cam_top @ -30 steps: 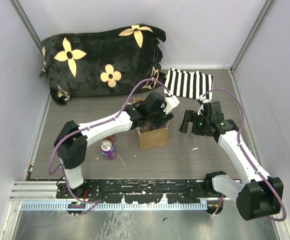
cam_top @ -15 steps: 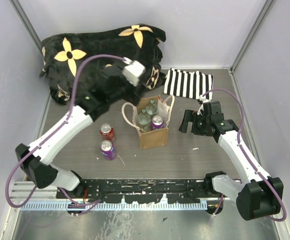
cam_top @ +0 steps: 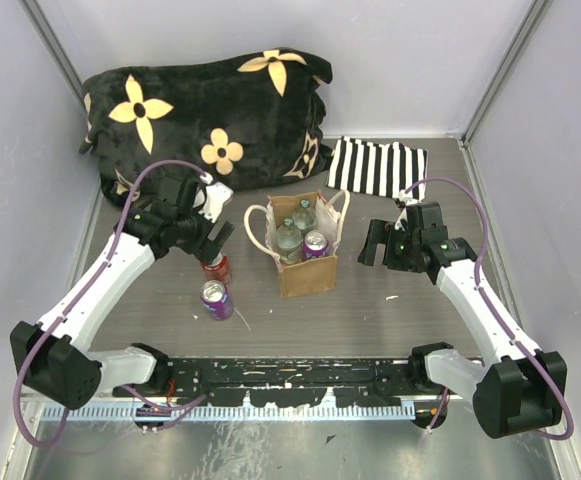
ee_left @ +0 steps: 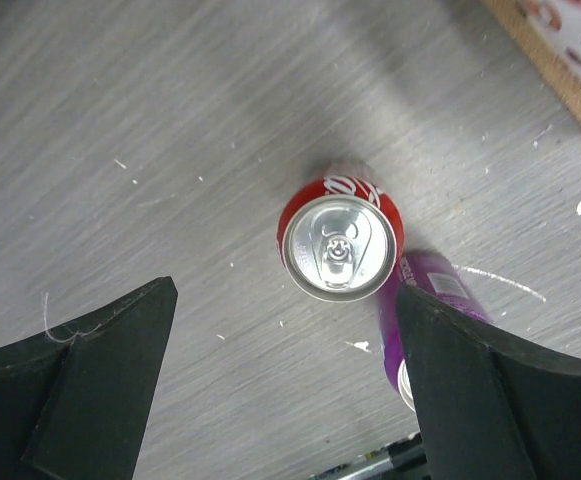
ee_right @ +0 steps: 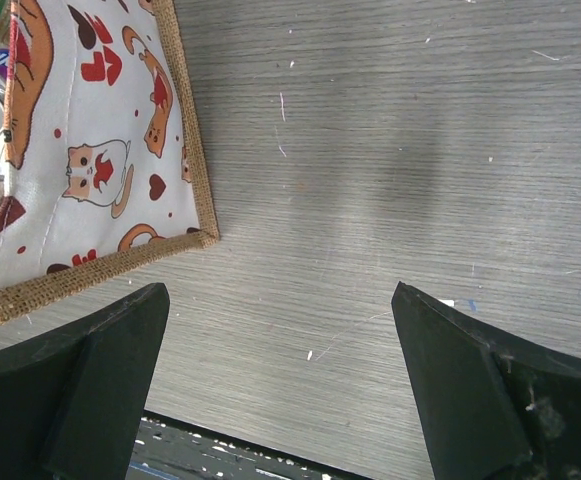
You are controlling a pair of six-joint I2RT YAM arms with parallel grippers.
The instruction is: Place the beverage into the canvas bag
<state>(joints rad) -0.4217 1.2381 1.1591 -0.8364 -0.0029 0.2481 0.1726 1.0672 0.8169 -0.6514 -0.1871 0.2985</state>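
Note:
The tan canvas bag (cam_top: 307, 273) stands open mid-table and holds two clear bottles (cam_top: 288, 238) and a purple can (cam_top: 315, 243). Its printed right side shows in the right wrist view (ee_right: 90, 150), and one corner shows in the left wrist view (ee_left: 570, 70). A red can (cam_top: 216, 268) stands upright left of the bag, with a purple can (cam_top: 216, 299) just in front of it. My left gripper (cam_top: 213, 240) is open and empty above the red can (ee_left: 342, 247), with the purple can (ee_left: 425, 300) beside it. My right gripper (cam_top: 370, 243) is open and empty, right of the bag.
A black cushion with yellow flowers (cam_top: 210, 110) fills the back left. A black-and-white striped cloth (cam_top: 375, 165) lies at the back right. Grey walls close in three sides. A metal rail (cam_top: 270, 375) runs along the near edge.
My left arm has left the bag, swung up and to the left, then come down over the red can. The bag's contents now show. The right arm has not moved.

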